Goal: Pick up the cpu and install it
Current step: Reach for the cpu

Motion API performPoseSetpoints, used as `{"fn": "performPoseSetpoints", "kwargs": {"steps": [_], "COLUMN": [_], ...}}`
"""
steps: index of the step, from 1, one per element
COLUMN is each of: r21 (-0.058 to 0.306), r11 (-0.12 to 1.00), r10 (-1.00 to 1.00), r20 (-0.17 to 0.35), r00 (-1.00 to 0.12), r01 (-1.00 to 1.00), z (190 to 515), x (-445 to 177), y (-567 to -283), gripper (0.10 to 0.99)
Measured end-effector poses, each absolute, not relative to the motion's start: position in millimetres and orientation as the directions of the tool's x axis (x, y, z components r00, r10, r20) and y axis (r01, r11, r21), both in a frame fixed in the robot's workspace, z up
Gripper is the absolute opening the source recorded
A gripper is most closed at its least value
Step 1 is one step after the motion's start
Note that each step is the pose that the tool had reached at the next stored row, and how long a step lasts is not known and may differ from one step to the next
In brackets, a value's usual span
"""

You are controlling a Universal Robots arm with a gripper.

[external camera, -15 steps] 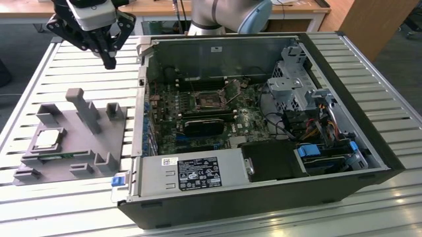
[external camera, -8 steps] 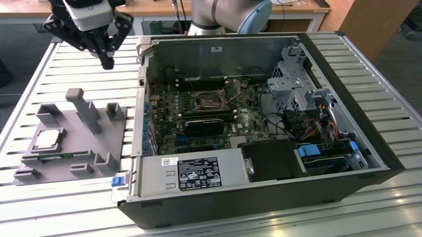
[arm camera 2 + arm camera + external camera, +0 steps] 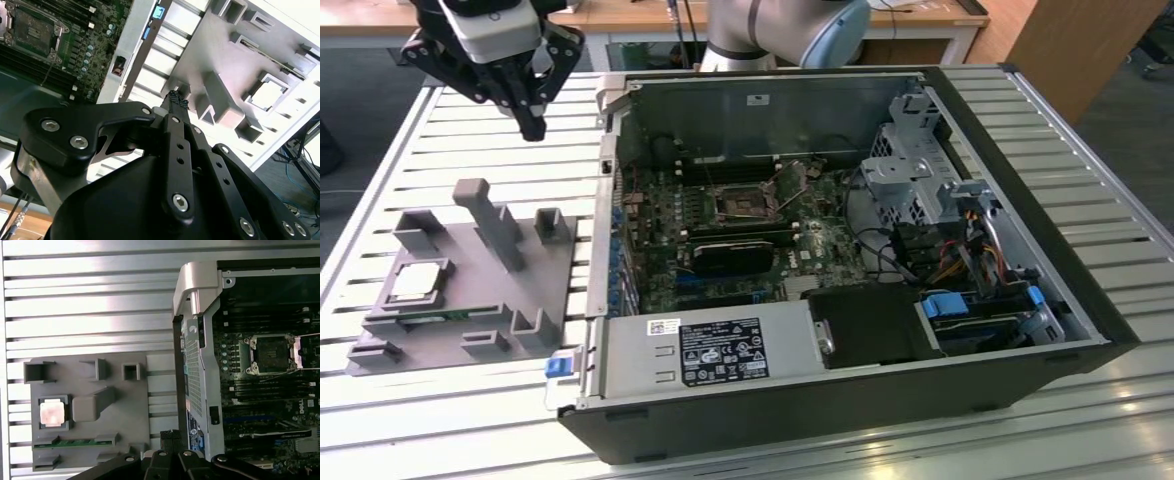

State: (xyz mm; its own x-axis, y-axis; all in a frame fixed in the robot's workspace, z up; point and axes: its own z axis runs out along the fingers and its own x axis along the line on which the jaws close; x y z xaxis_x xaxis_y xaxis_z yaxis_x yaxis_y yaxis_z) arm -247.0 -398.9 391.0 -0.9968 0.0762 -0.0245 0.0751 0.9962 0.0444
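From my console, the arm (image 3: 761, 30) reads as a silver-grey tube with a pale blue joint cap (image 3: 838, 35), and a white-and-grey wrist housing (image 3: 487, 25) tops the hand (image 3: 531, 128). The hand is matte black, built of flat linkage bars (image 3: 180, 155) pinned with silver hex-socket screws (image 3: 180, 202) — and in both wrist views its fingertips (image 3: 176, 98) carry dark, cross-hatched pads.

Slatted aluminium tabletop (image 3: 400, 170). Open black PC case (image 3: 854, 400) lying on its side, motherboard (image 3: 660, 280) exposed. Grey power supply (image 3: 707, 350) along the near edge; drive cage (image 3: 914, 160) and cable bundle (image 3: 974, 235) toward the exterior view's right. Grey parts fixture (image 3: 540, 280) just beside the case, green memory stick (image 3: 75, 442) slotted in it.
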Motion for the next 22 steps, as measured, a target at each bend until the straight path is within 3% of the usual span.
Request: {"fn": "performPoseSetpoints", "kwargs": {"steps": [22], "r21": [0.044], "r11": [0.996], "r10": [0.076], "r20": [-0.024], "r00": [-0.997], "r01": [0.075], "z": [391], "x": [-259], "y": [-399], "gripper": [0.106]}}
